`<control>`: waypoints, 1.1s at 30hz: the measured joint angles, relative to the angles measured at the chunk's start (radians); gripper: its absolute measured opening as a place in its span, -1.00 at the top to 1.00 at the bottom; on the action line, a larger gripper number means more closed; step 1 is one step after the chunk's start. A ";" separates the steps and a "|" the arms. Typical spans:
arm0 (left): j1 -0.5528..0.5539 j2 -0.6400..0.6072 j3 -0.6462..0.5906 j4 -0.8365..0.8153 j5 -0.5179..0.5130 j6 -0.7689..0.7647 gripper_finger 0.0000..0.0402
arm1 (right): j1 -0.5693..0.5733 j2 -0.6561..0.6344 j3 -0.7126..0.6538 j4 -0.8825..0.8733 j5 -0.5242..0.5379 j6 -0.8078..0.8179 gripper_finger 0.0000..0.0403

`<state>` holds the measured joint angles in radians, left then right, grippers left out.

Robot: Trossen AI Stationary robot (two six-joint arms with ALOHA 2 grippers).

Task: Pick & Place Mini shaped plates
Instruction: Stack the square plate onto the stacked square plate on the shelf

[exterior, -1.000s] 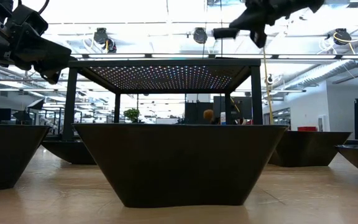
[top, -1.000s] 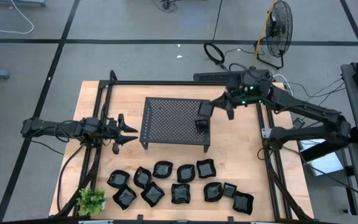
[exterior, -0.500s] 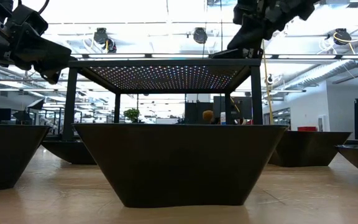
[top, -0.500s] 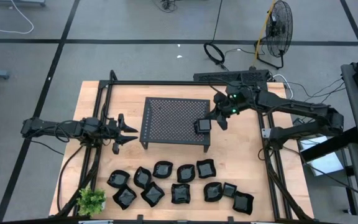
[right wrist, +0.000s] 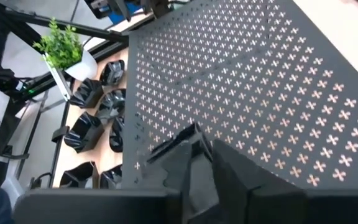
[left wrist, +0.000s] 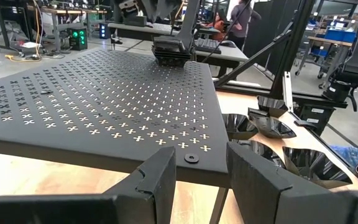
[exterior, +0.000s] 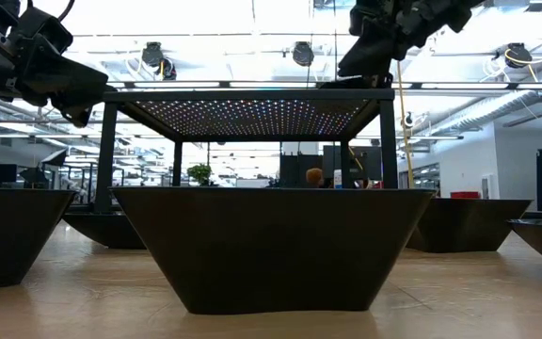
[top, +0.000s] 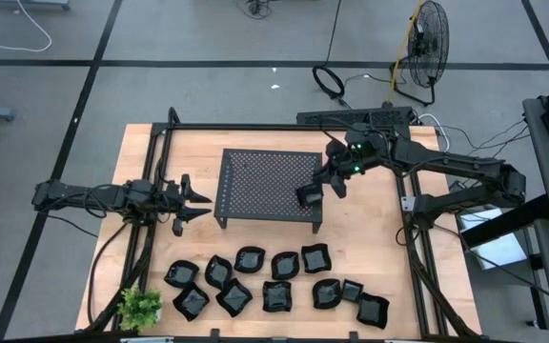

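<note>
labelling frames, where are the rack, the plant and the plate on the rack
rack (top: pixel 260 181), high view, on its perforated top.
plant (top: pixel 141 306), high view, on its green leaves.
plate on the rack (left wrist: pixel 171 50), left wrist view, on its near side wall.

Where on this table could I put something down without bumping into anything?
Most of the rack top is bare; only its right edge is taken, where the right gripper sets one mini plate. Bare wood lies between the rack and the plate cluster. That front strip is crowded, with a plant at its left end.
</note>
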<state>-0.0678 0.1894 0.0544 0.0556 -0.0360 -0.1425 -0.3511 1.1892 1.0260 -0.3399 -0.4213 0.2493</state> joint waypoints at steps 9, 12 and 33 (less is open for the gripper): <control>0.000 0.000 0.000 0.000 0.000 0.000 0.28 | 0.010 0.000 0.000 0.021 0.000 0.000 0.38; 0.000 0.000 0.000 0.000 0.000 0.000 0.28 | 0.024 -0.009 0.000 0.008 0.001 0.008 0.34; 0.000 0.000 0.000 0.000 0.000 0.000 0.28 | 0.065 -0.013 0.000 -0.137 0.129 0.187 0.49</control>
<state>-0.0677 0.1894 0.0544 0.0559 -0.0360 -0.1425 -0.2859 1.1763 1.0260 -0.4771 -0.2924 0.4358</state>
